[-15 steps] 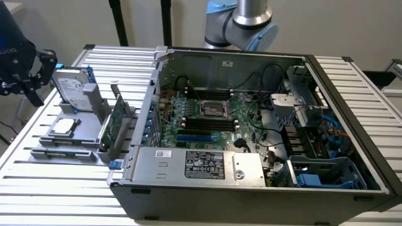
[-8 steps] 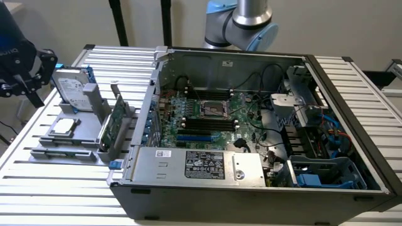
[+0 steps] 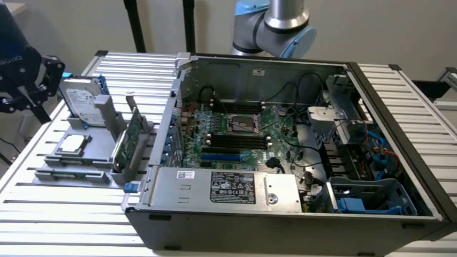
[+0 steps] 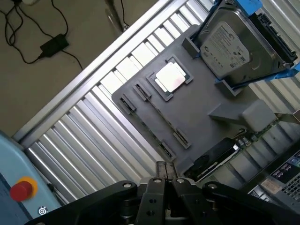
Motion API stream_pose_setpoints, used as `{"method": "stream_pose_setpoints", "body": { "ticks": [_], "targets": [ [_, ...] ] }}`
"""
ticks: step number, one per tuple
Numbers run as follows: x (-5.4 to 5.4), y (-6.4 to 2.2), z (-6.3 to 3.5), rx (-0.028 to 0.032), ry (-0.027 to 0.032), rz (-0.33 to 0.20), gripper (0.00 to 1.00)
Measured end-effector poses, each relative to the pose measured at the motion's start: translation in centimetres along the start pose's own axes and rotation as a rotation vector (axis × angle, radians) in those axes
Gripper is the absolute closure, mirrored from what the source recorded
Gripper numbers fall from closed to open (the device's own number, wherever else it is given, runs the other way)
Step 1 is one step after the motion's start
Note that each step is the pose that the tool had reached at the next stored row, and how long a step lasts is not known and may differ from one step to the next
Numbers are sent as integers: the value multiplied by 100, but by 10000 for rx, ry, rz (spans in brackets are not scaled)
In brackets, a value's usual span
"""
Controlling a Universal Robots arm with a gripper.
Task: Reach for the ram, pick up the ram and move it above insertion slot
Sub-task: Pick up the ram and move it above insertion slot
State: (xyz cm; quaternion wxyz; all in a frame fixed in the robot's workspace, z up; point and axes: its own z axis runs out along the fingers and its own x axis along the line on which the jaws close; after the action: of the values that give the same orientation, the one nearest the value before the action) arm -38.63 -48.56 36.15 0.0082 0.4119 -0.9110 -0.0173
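**Gripper shut over parts tray, ram in its holder**

- Exterior view: open computer case (image 3: 286, 214) on slatted table (image 3: 71, 225). Grey tray (image 3: 93, 136) sits at 9 o'clock of the case, just beside its wall.
- Tray load: hard drive (image 3: 80, 101) standing at the far end, processor chip (image 3: 71, 143) flat in the middle, green card (image 3: 128, 142) with metal bracket upright at the tray's 3 o'clock edge.
- Gripper (image 3: 21, 99) hangs at 10 o'clock of the tray, above the table, well apart from the case. Arm (image 3: 275, 24) shows at 12 o'clock, behind the case.
- Wrist view: gripper (image 4: 165, 171) looks down on the tray (image 4: 206, 101). Fingertips (image 4: 161, 169) pressed close together, nothing seen between them.
- Ram (image 4: 161, 117): reads as a thin strip on edge between the clips of the tray's long holder, near the processor chip (image 4: 169, 77). Colour not readable. Gripper not touching it.
- Insertion slot (image 3: 236, 138): one of several parallel black sockets mid-board inside the case, blue slot (image 3: 218, 157) at their 6 o'clock.
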Motion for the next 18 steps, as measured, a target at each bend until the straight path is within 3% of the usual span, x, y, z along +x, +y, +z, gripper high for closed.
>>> {"method": "stream_pose_setpoints", "body": {
  "ticks": [18],
  "targets": [
    [0,-3,77,4,124,-3272,89]
  ]
}}
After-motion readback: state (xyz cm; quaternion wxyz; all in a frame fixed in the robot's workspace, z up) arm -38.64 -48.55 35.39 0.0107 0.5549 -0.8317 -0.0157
